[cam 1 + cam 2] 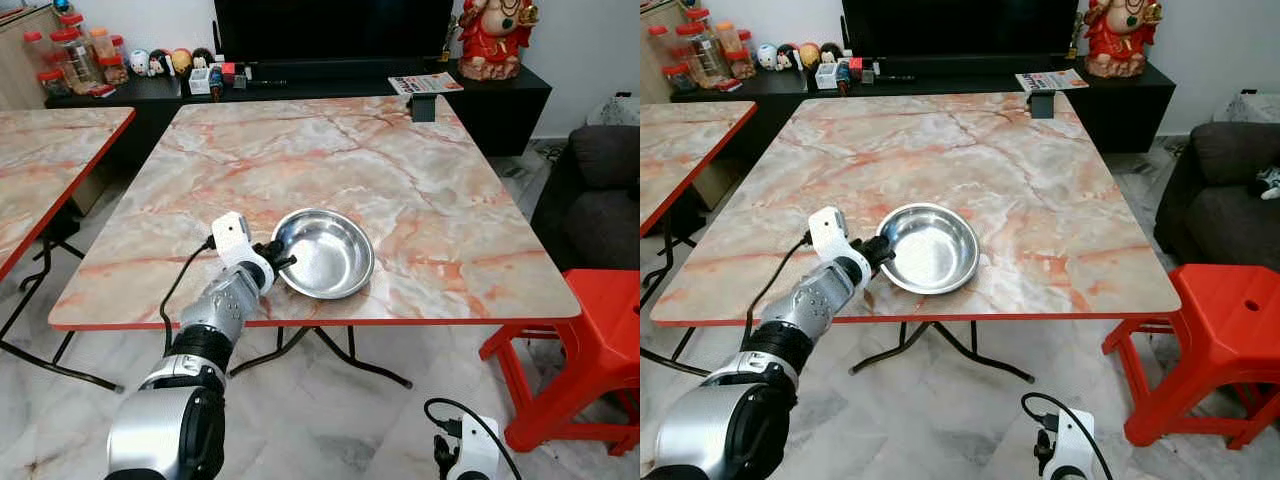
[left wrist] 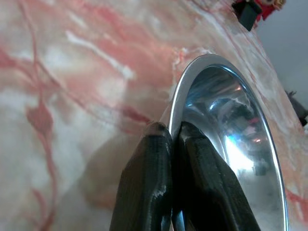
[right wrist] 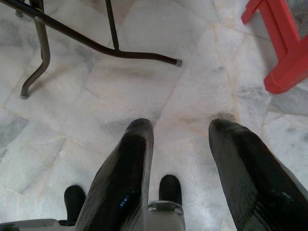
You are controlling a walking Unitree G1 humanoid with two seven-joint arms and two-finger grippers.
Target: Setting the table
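Left gripper (image 1: pixel 284 262) is clamped on the near-left rim of the steel bowl (image 1: pixel 325 252). From my station I read the left wrist view as conclusive: one black finger (image 2: pixel 147 183) lies on the outside of the rim, the other on the inside, and the thin metal edge is pinched between them with no gap showing. I see the silver left arm reaching up and forward from the lower left, a black cable looping beside it over the table edge.

I find the steel bowl upright on the marble-patterned table (image 1: pixel 350 150), close to the near edge and slightly left of the middle. Whether the bowl base sits flat on the top or is tipped a little I cannot tell. Its inside is bare and shiny, reflecting the room.

Right gripper (image 3: pixel 180 139) hangs low beside the body, idle; I note its two fingers spread apart over the pale marble floor, gripping nothing. In that wrist view I also see the black table legs (image 3: pixel 77 38) and a corner of the red stool (image 3: pixel 279 43).

I record the red stool standing on the floor just off the table's near-right corner. A small dark object (image 1: pixel 423 106) stands at the far right edge of the table. Behind the table runs a low black cabinet (image 1: pixel 500 95) carrying jars, figurines and a red statue (image 1: pixel 492 38). A second marble table (image 1: pixel 50 165) stands to the left, a dark sofa (image 1: pixel 600 200) to the right.
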